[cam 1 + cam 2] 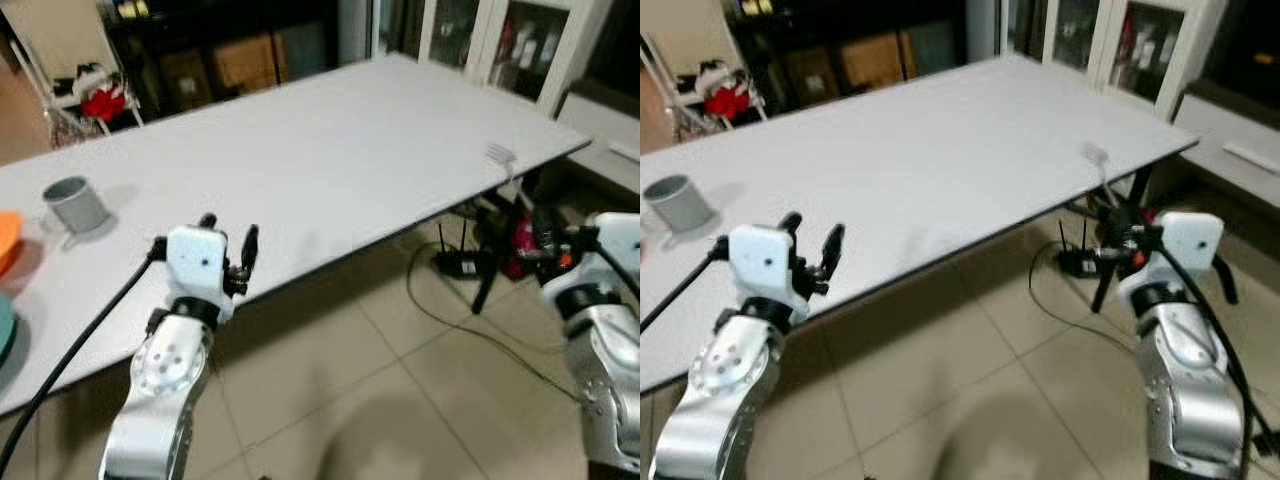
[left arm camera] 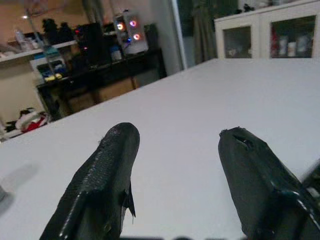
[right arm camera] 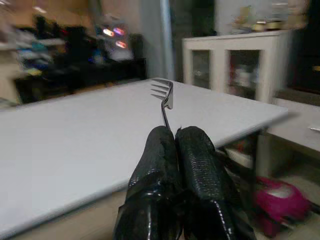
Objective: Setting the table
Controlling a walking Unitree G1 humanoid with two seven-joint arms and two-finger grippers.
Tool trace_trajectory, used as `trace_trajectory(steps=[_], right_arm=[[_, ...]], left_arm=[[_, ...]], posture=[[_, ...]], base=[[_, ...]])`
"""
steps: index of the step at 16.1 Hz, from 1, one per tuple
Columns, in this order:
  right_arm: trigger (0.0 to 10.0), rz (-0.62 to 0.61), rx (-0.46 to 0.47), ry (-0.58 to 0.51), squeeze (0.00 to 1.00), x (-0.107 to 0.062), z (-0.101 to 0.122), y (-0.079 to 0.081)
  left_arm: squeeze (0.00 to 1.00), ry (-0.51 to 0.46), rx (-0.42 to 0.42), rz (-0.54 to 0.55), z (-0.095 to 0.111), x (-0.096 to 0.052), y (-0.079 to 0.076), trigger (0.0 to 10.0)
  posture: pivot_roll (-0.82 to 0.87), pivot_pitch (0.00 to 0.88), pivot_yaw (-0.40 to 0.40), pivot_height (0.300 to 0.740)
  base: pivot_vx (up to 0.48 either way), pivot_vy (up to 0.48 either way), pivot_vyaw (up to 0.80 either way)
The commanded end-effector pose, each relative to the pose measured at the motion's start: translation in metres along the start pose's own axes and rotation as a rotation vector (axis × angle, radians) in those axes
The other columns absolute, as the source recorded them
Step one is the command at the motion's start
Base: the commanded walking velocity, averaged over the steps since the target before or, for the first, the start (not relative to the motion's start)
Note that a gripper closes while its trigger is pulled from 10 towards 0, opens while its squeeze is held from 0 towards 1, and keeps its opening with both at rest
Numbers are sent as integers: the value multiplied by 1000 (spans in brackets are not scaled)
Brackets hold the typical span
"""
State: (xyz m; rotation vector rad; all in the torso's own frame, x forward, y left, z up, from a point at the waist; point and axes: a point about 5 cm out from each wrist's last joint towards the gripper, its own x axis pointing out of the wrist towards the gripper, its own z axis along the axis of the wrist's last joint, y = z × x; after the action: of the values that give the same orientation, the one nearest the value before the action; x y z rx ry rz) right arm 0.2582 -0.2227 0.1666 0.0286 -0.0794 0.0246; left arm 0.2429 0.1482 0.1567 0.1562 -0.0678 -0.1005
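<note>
— What's out on the table [image 1: 330, 130] so far, starting from the far left?

— An orange plate [image 1: 8, 240] at the edge, something teal [image 1: 5, 325] below it, then a grey mug [image 1: 76, 203]. The rest of the white top is bare.

— And the arms?

— The left gripper [image 1: 228, 240] hovers by the near edge, fingers spread wide with nothing between them. The right gripper [image 3: 175, 145] is off the right-hand corner, fingers pressed together on the handle of a fork [image 3: 164, 97], tines pointing up over the table's edge.

— So the fork goes down next, I'd guess?

— Looks that way. I'd want it carried well in over the top before letting go; right now it's barely past the corner, and a drop there could slide off. It should be lowered flat, tines away from the edge. The place setting sits well apart, though, so it may need a walk leftward first.
</note>
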Motion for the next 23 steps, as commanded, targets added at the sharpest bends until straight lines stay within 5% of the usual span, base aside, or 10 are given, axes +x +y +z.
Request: trace_trajectory(steps=[1,10,19,23], right_arm=[[10000,90,33,-9,0,8,3,16],[10000,276,-31,39,0,29,-3,41],[10000,327,118,188,0,37,-25,48],[10000,249,249,266,0,38,-36,43]], left_arm=[[0,19,21,32,-4,-1,9,10000],[0,30,15,78,-6,-6,17,10000],[0,46,33,54,-7,-9,15,10000],[0,72,-45,-196,-9,-15,-11,10000]], posture=[[-177,0,75,740],[-133,6,45,740],[-119,15,45,740],[-119,18,47,740]], base=[[337,0,0],[325,0,444],[312,0,0],[0,0,0]])
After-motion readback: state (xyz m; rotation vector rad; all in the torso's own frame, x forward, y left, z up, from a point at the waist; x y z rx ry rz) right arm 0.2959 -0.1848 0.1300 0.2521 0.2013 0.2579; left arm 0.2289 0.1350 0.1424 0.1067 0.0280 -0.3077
